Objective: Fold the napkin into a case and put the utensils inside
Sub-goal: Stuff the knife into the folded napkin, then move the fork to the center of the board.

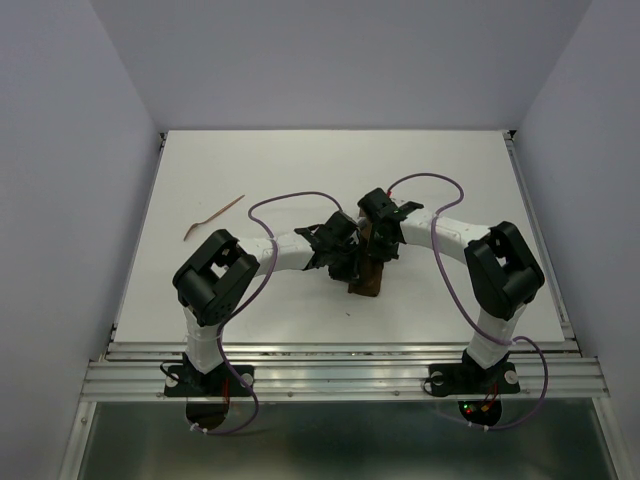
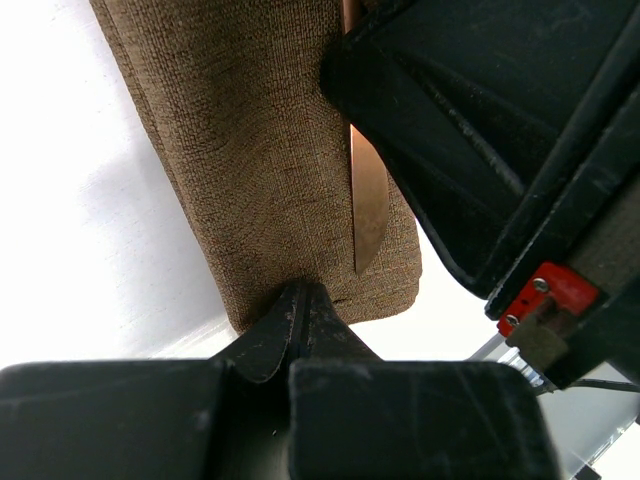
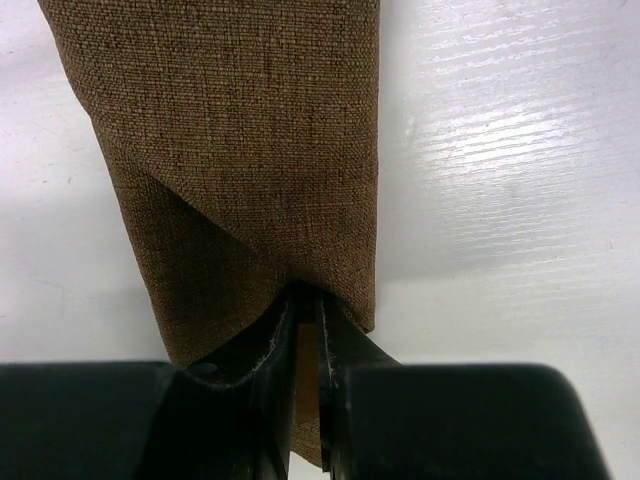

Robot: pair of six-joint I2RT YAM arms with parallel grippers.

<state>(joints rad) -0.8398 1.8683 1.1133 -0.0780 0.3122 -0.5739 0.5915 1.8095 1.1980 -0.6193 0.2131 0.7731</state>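
Observation:
The dark brown napkin (image 1: pixel 368 284) lies folded into a narrow case (image 3: pixel 240 130) at the table's middle, between both grippers. My right gripper (image 3: pixel 306 296) is shut on one reddish-brown utensil (image 3: pixel 308 372), a thin strip between its fingers, right over the cloth. In the left wrist view that utensil (image 2: pixel 367 205) runs down along the napkin (image 2: pixel 250 150) from under the right gripper (image 2: pixel 480 130). My left gripper (image 2: pixel 300 290) is shut, its tips against the case's near end. Whether they pinch cloth is not visible. A second utensil (image 1: pixel 213 216) lies loose at the far left.
The white table (image 1: pixel 470 180) has a raised rail along its left edge (image 1: pixel 140 240) and right edge (image 1: pixel 540 230), and a metal frame at the front (image 1: pixel 340 365). Purple cables (image 1: pixel 290 200) arc above both arms.

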